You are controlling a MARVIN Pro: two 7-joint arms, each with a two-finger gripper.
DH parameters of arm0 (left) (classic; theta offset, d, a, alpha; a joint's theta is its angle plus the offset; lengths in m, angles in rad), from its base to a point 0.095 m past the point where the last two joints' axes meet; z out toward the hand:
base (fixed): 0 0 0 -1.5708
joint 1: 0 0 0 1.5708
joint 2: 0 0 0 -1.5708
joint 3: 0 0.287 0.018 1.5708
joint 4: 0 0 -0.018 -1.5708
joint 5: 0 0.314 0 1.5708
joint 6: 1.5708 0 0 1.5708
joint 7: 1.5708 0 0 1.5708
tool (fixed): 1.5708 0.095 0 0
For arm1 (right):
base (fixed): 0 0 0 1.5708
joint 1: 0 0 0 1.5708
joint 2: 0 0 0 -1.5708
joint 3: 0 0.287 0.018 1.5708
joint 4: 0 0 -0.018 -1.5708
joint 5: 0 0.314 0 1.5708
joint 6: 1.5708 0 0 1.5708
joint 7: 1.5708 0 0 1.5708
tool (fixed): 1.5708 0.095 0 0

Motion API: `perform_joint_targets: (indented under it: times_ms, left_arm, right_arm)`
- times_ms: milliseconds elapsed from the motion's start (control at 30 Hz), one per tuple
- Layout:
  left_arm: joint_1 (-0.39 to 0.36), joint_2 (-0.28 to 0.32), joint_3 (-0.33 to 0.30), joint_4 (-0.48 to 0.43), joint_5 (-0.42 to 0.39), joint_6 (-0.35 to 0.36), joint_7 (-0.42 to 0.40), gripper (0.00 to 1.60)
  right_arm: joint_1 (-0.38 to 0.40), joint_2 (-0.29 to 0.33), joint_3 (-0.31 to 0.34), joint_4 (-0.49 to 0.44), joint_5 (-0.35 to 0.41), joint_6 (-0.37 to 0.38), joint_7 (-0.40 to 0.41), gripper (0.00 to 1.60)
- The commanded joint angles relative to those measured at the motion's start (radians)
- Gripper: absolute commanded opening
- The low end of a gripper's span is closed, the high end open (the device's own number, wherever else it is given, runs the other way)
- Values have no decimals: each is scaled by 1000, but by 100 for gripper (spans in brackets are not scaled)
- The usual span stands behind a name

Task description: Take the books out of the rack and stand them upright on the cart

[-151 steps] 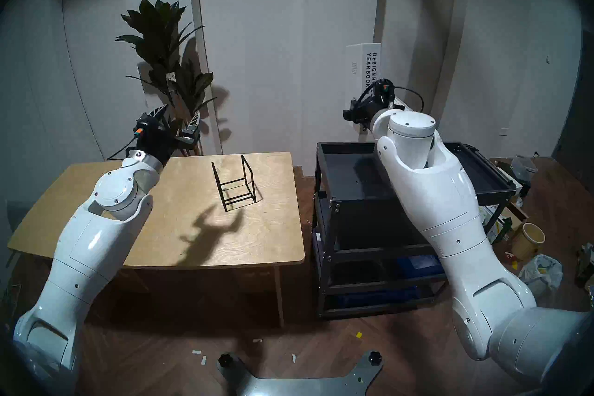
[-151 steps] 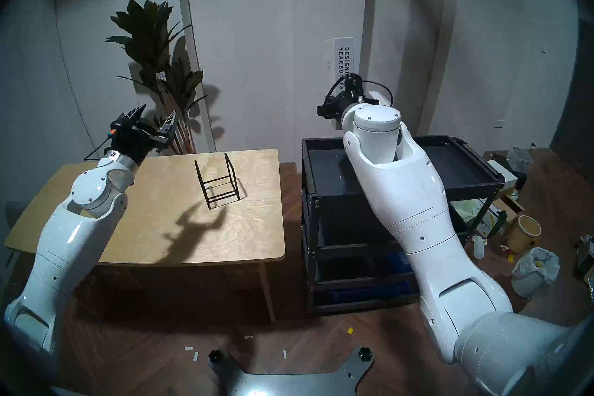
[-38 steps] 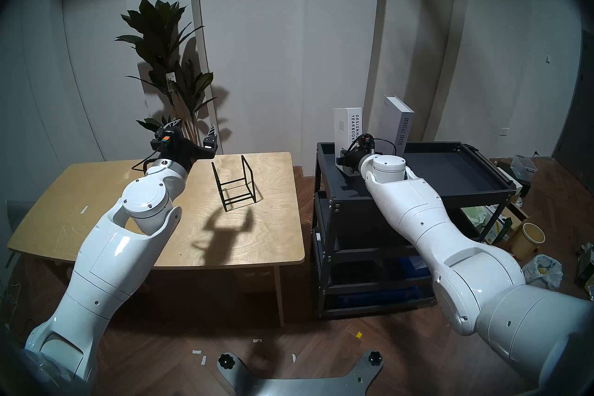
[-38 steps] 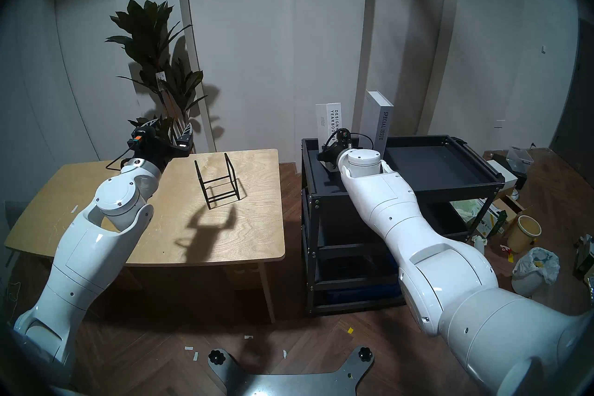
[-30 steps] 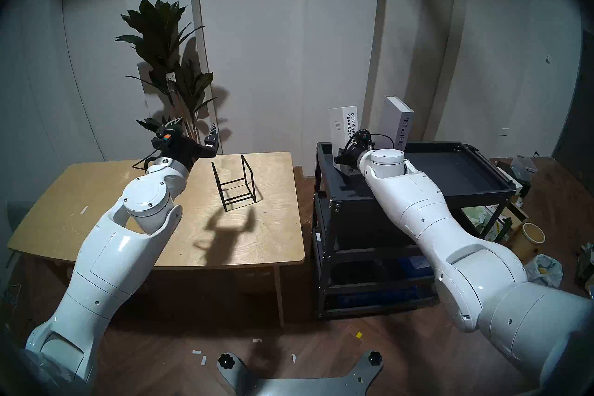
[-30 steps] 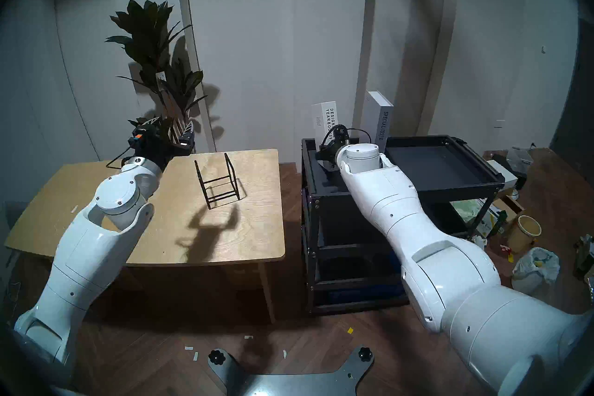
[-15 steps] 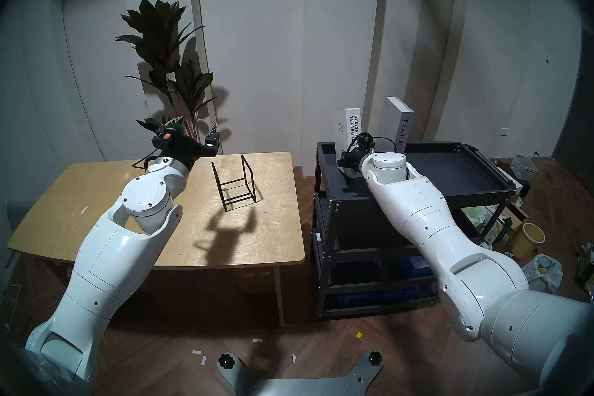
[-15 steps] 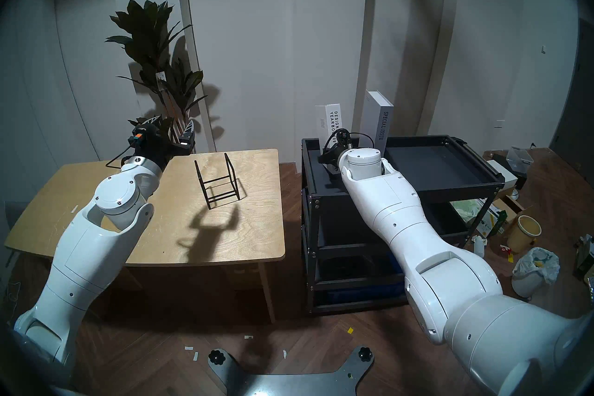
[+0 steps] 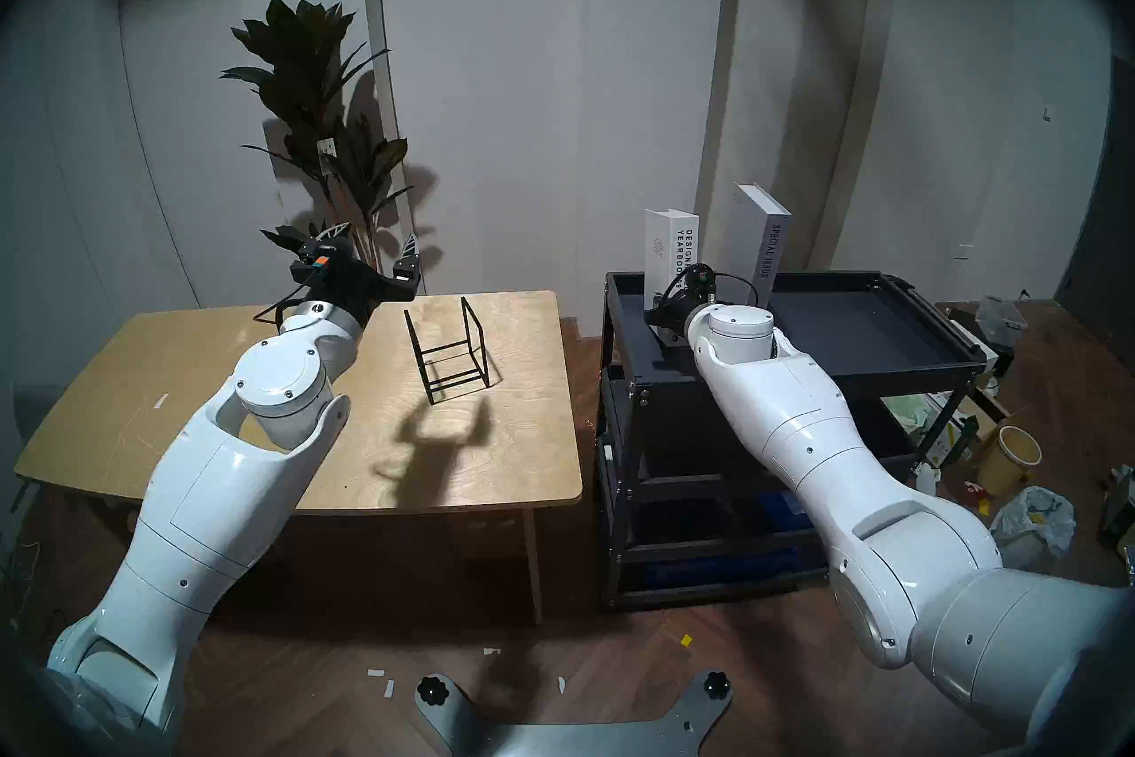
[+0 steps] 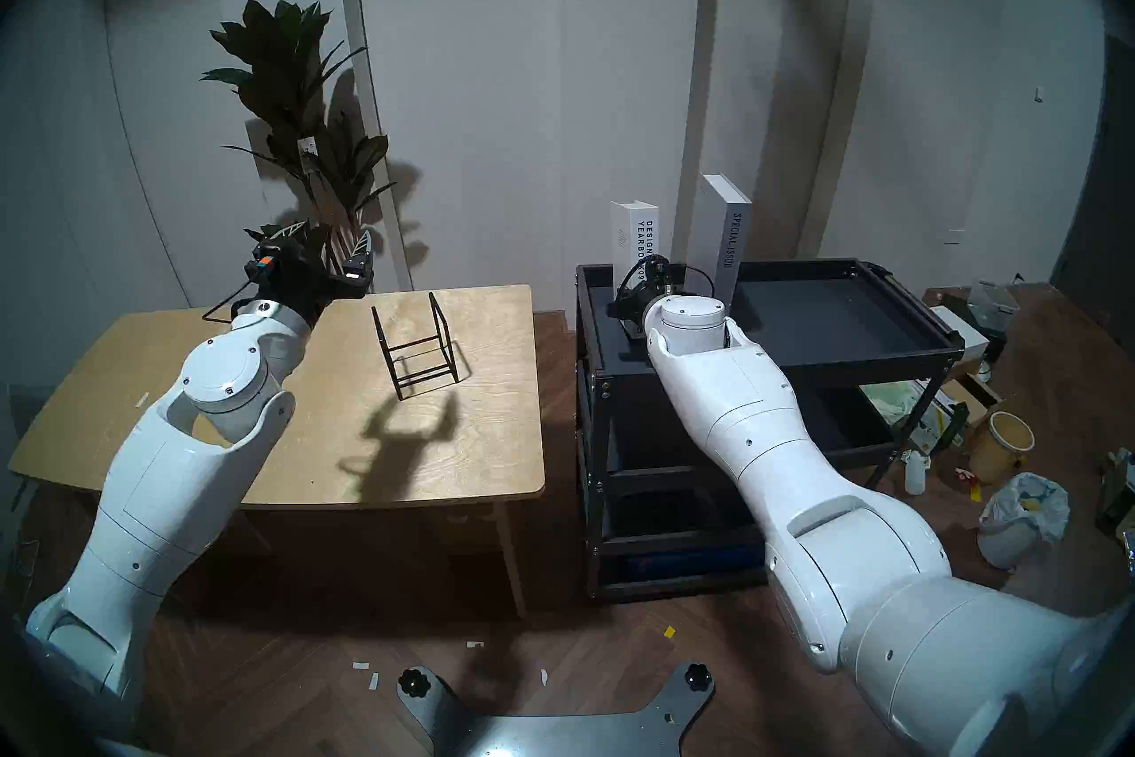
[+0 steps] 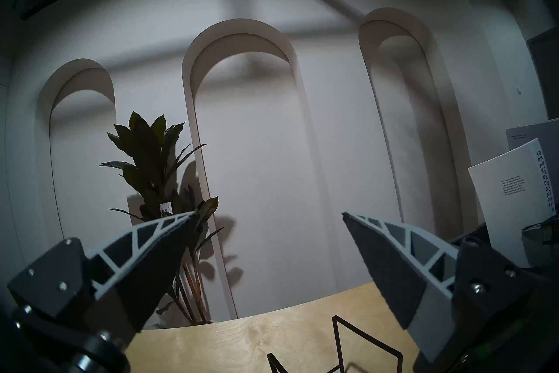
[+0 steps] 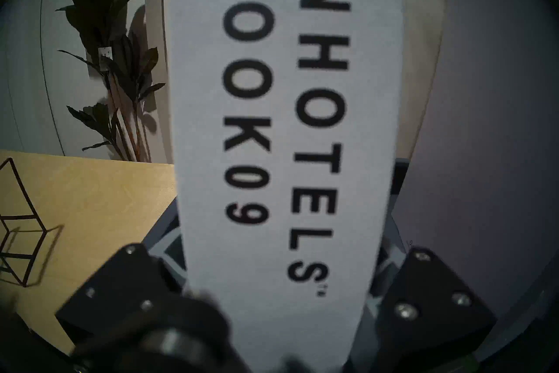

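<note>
Leafy plant (image 9: 319, 123) stands behind wooden table (image 9: 184, 368).

The two head views look down from above and behind both arms, nearly the same picture: light wooden surface (image 9: 479, 430) on the left, black metal three-shelf cart (image 9: 860, 368) on the right. The left wrist view faces the arched wall, tilted upward. The right wrist view sits very near a white book spine (image 12: 287, 121), probably almost touching, its lettering large and readable.
</note>
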Motion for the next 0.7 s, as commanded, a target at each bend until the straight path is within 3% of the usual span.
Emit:
perform_joint_targets:
  times_ms: [0,133,167,200,267,400,667]
  left_arm:
    - [-25,-6,2,-14,2,2,-1,160]
    - [-30,-9,7,-9,2,5,0,160]
    - [-32,-10,8,-8,3,5,0,160]
    - [-34,-11,10,-6,3,6,0,160]
    - [-37,-13,12,-3,4,7,-1,160]
    - [-43,-17,15,3,5,9,-3,160]
    - [-47,-21,17,5,7,16,-6,160]
  right_arm:
    - [16,-7,-7,10,-3,6,4,0]
    - [17,-3,-9,8,2,14,3,0]
    - [16,-2,-10,8,3,13,3,29]
    - [15,-2,-10,8,4,14,1,38]
    - [13,-1,-11,8,6,15,-1,30]
    - [11,1,-13,6,9,19,-3,29]
    - [1,5,-15,5,17,18,-5,40]
